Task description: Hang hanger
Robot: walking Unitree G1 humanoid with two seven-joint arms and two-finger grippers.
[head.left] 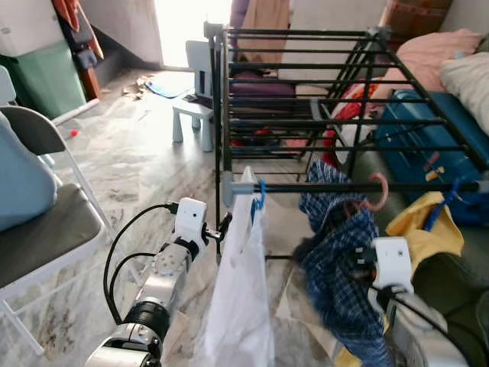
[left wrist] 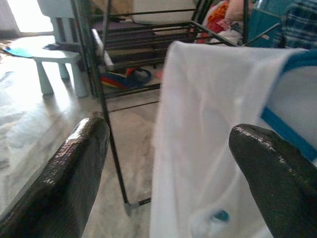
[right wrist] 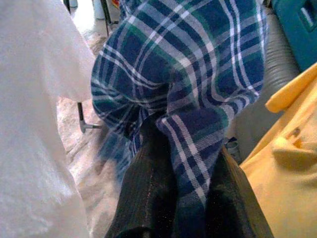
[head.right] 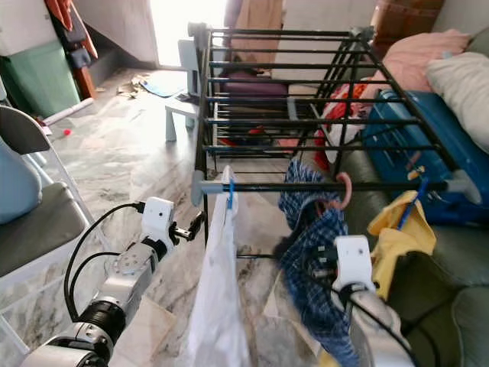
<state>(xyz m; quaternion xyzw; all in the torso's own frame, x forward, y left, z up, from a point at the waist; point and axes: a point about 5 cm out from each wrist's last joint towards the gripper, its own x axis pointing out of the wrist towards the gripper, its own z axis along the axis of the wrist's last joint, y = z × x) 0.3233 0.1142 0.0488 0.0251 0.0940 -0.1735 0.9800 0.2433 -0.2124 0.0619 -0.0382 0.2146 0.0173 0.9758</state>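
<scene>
A black drying rack stands in front of me. A pink hanger is hooked over the rack's front rail and carries a blue plaid shirt. My right gripper is shut on the plaid cloth low down, below the rail; its white wrist shows beside the shirt. To the left, a white garment hangs from a blue hanger on the same rail. My left gripper is open, just left of the white garment, holding nothing.
A yellow garment on a blue hanger hangs at the rail's right end. A blue suitcase and sofa cushions lie to the right. A folding chair stands at the left, and a small white stool to the left of the rack.
</scene>
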